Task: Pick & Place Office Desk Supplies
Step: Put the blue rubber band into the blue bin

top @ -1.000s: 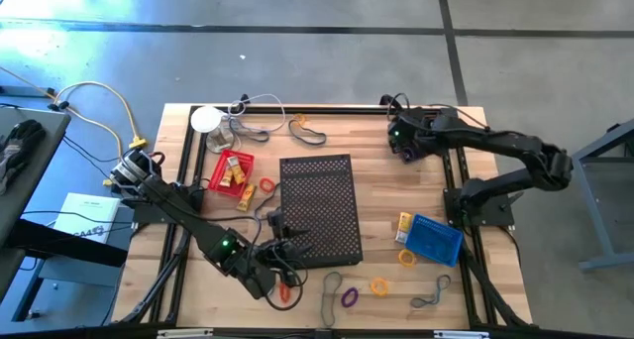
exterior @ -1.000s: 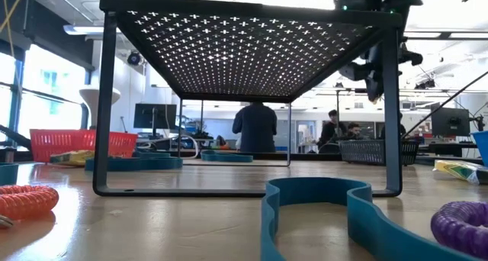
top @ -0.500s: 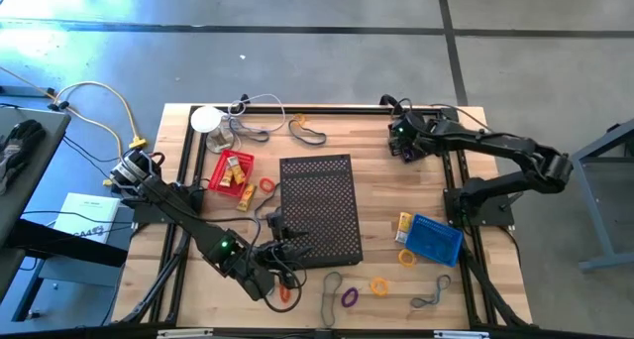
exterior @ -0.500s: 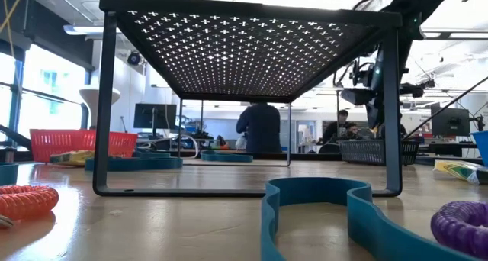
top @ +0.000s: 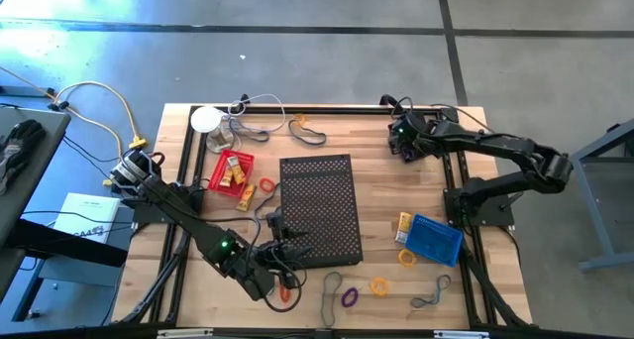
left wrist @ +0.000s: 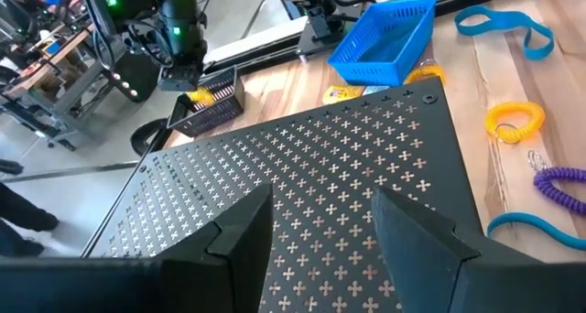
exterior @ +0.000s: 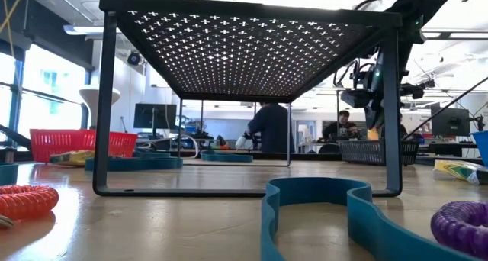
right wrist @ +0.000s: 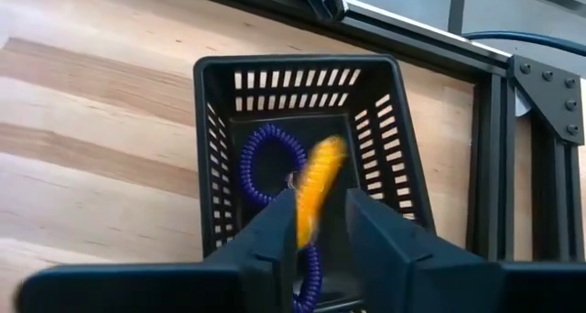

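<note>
Since a second ago the right arm has come down a little and now hangs over the black basket (right wrist: 307,157) near the far right corner, and its fingers have parted. The left arm has kept its place.

From the left: the red basket (top: 231,170) sits toward the far left of the tabletop with yellow pieces in it. The left gripper (left wrist: 316,226) waits at the near edge, raised beside the perforated black shelf (top: 319,208), its fingers apart with nothing between them. On the near edge beside it lie an orange coil (top: 283,292), a grey band (top: 332,284), a purple coil (top: 349,297) and a yellow coil (top: 379,285). Further right, the blue basket (top: 434,239) stands near the right edge.

The right gripper (right wrist: 320,223) is at the drop: its jaws stand apart and a yellow-orange loop (right wrist: 318,187) shows blurred between them above the basket, where a purple coil (right wrist: 261,171) already lies. I judge this the release step of a placing; whether the loop is fully free I cannot tell.

Next the right arm needs to lift clear of the basket rim and reach back for another loop. The bare wood between shelf and blue basket gives room; the frame rail along the far edge is close.
</note>
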You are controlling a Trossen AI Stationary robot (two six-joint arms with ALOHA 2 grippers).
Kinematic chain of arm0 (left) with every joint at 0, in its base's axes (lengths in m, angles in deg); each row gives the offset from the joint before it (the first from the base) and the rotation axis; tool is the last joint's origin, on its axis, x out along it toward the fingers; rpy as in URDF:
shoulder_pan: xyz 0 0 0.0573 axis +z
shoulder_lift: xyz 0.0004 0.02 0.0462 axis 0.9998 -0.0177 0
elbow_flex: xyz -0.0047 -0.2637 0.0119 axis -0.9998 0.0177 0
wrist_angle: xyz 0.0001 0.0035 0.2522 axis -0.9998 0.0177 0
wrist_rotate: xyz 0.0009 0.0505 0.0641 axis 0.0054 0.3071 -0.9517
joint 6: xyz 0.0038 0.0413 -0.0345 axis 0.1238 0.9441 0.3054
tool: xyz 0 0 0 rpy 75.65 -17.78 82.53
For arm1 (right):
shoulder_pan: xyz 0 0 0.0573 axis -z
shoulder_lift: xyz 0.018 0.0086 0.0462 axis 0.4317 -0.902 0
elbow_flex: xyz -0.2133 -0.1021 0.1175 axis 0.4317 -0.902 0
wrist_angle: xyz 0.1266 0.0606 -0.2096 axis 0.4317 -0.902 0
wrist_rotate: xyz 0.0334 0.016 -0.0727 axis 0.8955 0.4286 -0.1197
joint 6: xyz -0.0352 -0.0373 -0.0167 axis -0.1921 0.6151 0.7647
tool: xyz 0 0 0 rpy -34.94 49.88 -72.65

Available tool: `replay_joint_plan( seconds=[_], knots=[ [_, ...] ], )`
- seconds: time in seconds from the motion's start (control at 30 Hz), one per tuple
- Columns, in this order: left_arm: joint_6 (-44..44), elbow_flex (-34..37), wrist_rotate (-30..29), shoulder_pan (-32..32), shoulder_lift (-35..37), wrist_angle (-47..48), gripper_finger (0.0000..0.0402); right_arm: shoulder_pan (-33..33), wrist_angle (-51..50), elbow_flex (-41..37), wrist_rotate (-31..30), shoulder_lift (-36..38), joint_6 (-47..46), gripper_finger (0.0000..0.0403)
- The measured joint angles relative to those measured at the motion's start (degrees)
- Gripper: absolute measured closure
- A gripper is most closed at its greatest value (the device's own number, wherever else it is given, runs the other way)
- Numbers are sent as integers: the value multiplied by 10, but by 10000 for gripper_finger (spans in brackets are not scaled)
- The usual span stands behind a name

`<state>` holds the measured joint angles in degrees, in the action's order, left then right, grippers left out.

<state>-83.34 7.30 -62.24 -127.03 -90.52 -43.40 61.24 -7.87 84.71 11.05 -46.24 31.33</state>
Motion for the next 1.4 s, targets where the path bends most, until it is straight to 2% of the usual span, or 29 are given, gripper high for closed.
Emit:
replay_joint_plan(
  seconds=[0.27, 0.4, 0.57, 0.83, 1.13, 1.27, 1.4],
  knots=[
    [-3, 0, 0, 0, 0, 0, 223, 0, 7, 0, 0, 0, -30, 215],
    [-5, 0, 0, 0, 0, 0, 223, -11, 18, 0, 2, 0, -29, 181],
    [-8, 0, 0, 0, 0, 0, 223, -27, 38, 0, 21, 0, -17, 168],
    [-9, -1, 24, 0, 0, 1, 223, -56, 56, 6, 155, 33, 18, 168],
    [-9, -1, 25, 0, 0, 4, 223, -171, -15, 6, 168, 163, 4, 168],
    [-2, -1, 26, 0, 0, 5, 223, -262, -28, 6, 170, 204, 14, 168],
    [-2, -1, 26, 0, 0, 6, 223, -372, -17, 6, 153, 210, 19, 168]
  ],
)
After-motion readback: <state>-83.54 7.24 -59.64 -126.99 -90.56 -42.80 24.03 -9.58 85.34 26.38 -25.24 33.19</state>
